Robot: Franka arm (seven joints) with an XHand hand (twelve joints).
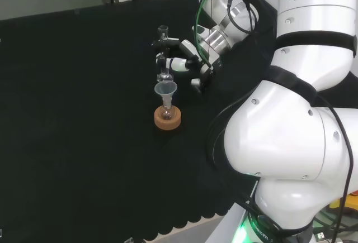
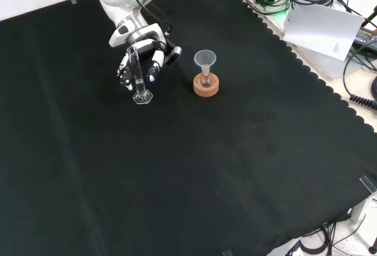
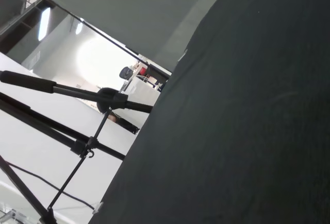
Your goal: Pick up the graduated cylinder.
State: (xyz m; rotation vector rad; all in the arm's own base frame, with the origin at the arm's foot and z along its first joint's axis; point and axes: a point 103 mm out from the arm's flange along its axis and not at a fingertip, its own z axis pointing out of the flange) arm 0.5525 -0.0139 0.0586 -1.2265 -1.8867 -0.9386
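**Hand at the cylinder, grip not yet sure**

The graduated cylinder (image 2: 136, 73) stands upright on the black cloth of the bench (image 2: 206, 168), on its flat hexagonal foot, w/ the tube rising in front of the hand (image 2: 138, 53) in the front view. In the head view it is the clear tube (image 1: 163, 53) just beyond the funnel. Clear, thin-walled, prob. glass or plastic: light, stiff, smooth so likely slippery, and tall and narrow, so it tips easily if knocked sideways. Best hold, I'd judge, is around the tube's mid-to-upper part, fingers one side and thumb opposite, then lift straight up.

The fingers (image 2: 154, 67) are curled, bracketing the tube on either side in the front view; in the head view they (image 1: 176, 63) reach toward it from the right. Whether they actually clamp the tube or just sit beside it, I can't tell. Foot looks to be on the cloth, so lift not yet made.

Just to the right in the front view, apart from the cylinder: a small flask w/ a funnel (image 2: 204, 59) in its neck, seated on a cork ring (image 2: 206, 86). Worth avoiding on the way up.
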